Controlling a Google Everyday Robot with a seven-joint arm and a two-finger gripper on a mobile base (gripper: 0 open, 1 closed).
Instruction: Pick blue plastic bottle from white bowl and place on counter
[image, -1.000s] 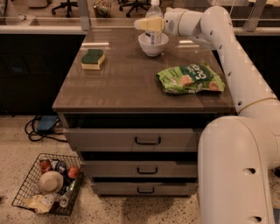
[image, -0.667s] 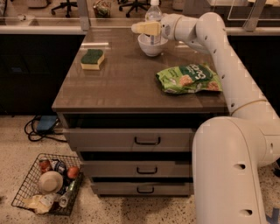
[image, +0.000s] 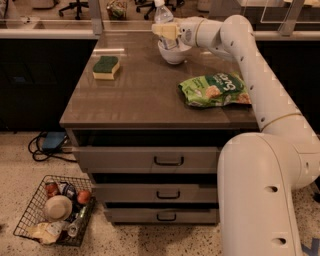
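The blue plastic bottle (image: 163, 15), clear with a white cap, leans to the left in the white bowl (image: 173, 54) at the far middle of the counter (image: 145, 95). My gripper (image: 167, 31) reaches in from the right and is closing around the bottle's lower body, just above the bowl's rim. The bottle's bottom end is still down inside the bowl.
A green-and-yellow sponge (image: 106, 67) lies at the counter's far left. A green snack bag (image: 214, 90) lies at the right under my arm. A pale ledge with metal posts (image: 50, 33) runs behind. A wire basket (image: 55, 209) of items sits on the floor at the left.
My gripper has shifted a little to the left at the bowl, and the bottle's cap has moved left with it.
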